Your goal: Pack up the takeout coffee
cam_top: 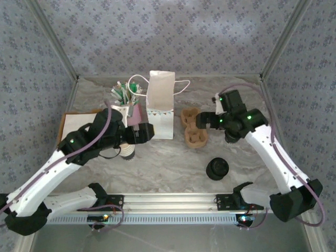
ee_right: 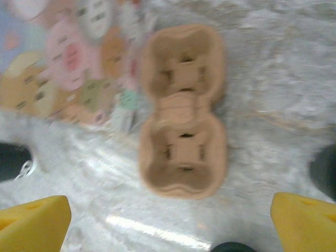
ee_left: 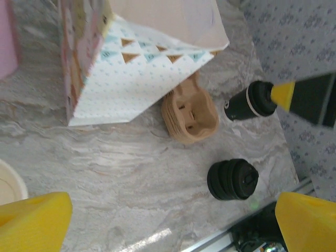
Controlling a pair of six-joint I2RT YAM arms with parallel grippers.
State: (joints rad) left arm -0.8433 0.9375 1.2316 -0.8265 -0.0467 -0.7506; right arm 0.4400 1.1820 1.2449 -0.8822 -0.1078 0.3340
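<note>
Marbled grey surface [cam_top: 168, 157] is walled by patterned blue panels. At its middle a white paper gift bag [cam_top: 160, 105] with triangle bunting is stood, and a brown moulded-pulp two-cup carrier [cam_top: 193, 128] is laid just beside it. The stack of paper takeaway cups [cam_top: 127, 152] is seen beneath the left arm, near the bag. A stack of round black plastic lids [cam_top: 217, 169] is set well apart, toward the near edge. A pink cup of green-and-white sticks [cam_top: 135, 113] is placed behind the arm. The left tool [ee_left: 170, 210] is spread wide with nothing gripped; the right tool [ee_right: 170, 215] is likewise spread, above the carrier.
</note>
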